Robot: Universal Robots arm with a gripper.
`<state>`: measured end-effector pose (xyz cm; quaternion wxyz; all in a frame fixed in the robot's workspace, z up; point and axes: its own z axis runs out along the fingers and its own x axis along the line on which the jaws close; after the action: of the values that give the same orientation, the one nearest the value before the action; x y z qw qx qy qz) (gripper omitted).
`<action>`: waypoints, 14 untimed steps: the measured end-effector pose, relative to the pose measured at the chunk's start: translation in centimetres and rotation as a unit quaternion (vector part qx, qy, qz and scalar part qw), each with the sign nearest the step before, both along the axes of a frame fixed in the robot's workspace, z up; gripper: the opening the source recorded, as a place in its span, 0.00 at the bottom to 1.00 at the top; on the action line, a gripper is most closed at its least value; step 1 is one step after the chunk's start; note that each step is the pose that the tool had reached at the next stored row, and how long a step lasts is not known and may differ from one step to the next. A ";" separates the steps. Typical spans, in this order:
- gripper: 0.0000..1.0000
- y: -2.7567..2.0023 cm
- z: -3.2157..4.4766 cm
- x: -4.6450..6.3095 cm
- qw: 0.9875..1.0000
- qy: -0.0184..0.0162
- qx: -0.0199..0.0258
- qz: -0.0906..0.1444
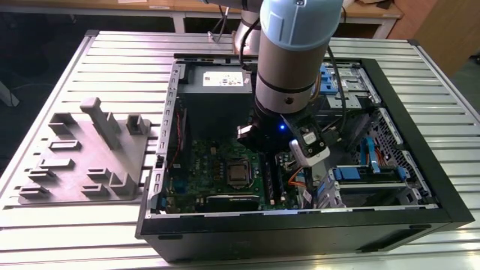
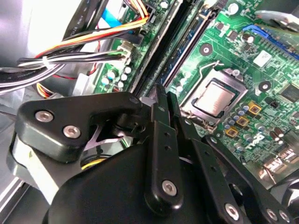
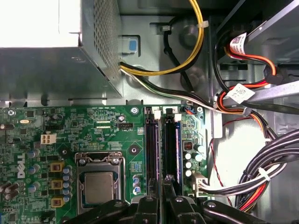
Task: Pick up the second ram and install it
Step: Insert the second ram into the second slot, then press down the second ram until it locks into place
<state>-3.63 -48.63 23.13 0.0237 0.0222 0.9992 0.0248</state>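
The second ram (image 3: pixel 172 149) is standing on its edge in the memory slot that is farther from the processor (image 3: pixel 99 186), on the motherboard (image 3: pixel 28 135) inside the open computer case (image 1: pixel 300 228). The gripper (image 3: pixel 168 183) is sitting directly over one end of it. The fingers (image 2: pixel 159 100) are drawn narrow, almost together, and they are holding nothing. Whether they are pressing on the stick, I am not able to say for sure.

As I am judging it, the picking up is done and the installing is well along: the stick is already lying in line with its slot. Whether it is pushed fully down and the white latches at the slot end are locking, the pictures are not telling. Nothing is left to let go.

Counting: I am seeing two long memory slots side by side in the first wrist view, and one processor beside them. There is one grey power supply (image 3: pixel 46 60) above the board, with one bundle of yellow, black and white wires coming out of it. In the exterior view one arm (image 1: pixel 289 56) is reaching down into one case. One grey fixture plate (image 1: pixel 82 163) is lying on the slatted counter (image 1: pixel 112 56), at the exterior view's left of the case.
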 end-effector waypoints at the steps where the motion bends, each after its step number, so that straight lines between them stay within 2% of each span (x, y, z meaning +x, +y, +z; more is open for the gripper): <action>1: 0.15 0.00 0.00 0.0 1.000 0.000 0.000 0.000; 3: 0.14 0.00 0.01 0.0 1.000 0.000 0.000 0.000; 4: 0.07 0.00 0.01 0.0 1.000 0.000 0.000 0.000; 14: 0.07 0.00 0.11 0.0 1.000 0.000 0.000 0.000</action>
<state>-3.63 -48.63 23.24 0.0237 0.0222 0.9992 0.0248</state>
